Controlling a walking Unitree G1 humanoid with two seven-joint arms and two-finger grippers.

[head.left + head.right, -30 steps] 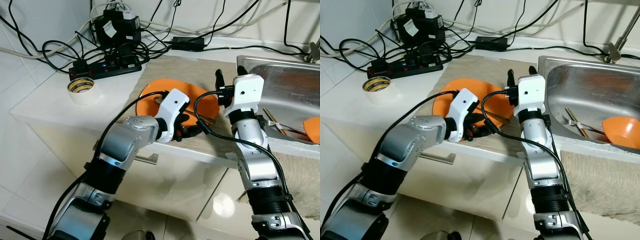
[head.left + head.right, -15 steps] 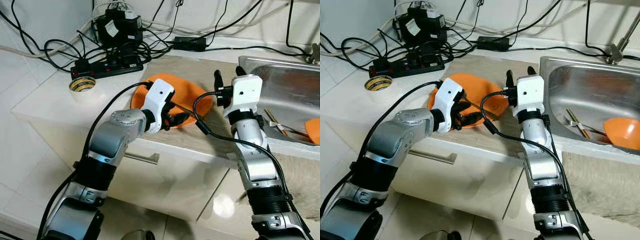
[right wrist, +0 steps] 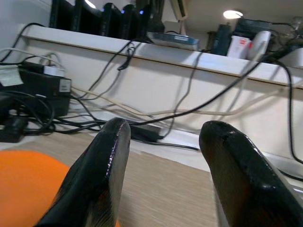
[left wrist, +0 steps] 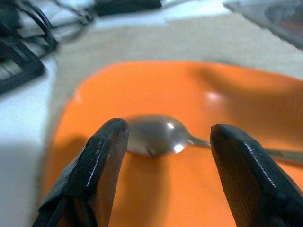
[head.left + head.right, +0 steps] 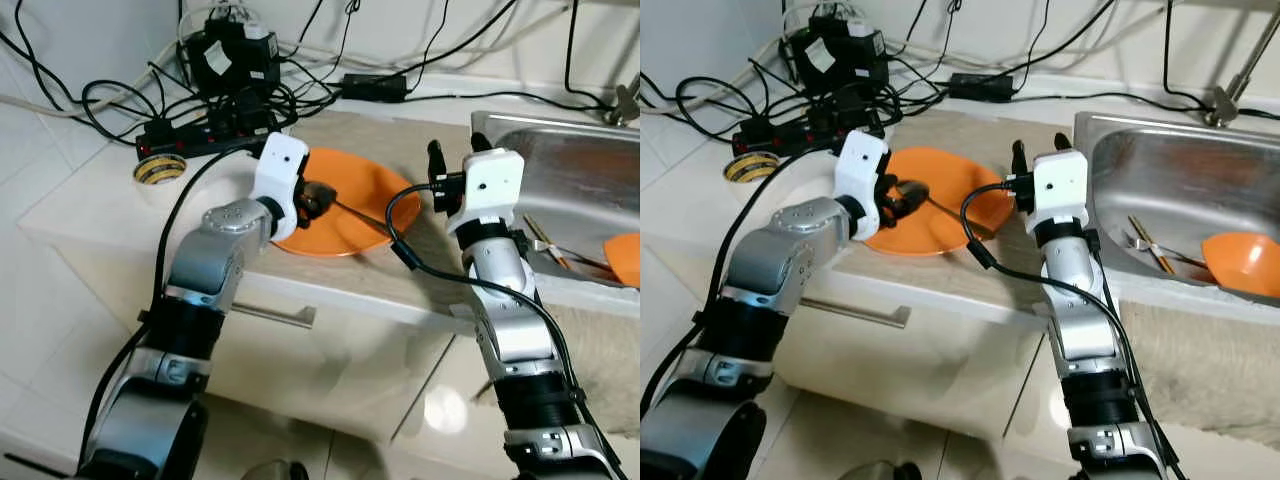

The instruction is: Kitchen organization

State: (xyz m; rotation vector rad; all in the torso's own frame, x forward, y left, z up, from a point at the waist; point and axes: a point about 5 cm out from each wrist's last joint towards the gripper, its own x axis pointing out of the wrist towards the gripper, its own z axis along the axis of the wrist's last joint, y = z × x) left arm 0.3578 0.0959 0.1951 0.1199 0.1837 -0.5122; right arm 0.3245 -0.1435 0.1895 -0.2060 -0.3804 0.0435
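The left pincer (image 4: 165,156) is spread wide around the spoon (image 4: 154,136) on the orange plate (image 5: 350,215) — the right pincer (image 3: 163,170) is spread too, up off the bench (image 5: 90,215).

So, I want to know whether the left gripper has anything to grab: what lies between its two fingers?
In the left wrist view, the bowl of a metal spoon lies between the open left gripper's fingers, resting on the orange plate.

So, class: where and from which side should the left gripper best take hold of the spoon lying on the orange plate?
Probably the spoon at its bowl end, from above: it lies flat on the orange plate, and the open left gripper already straddles the bowl.
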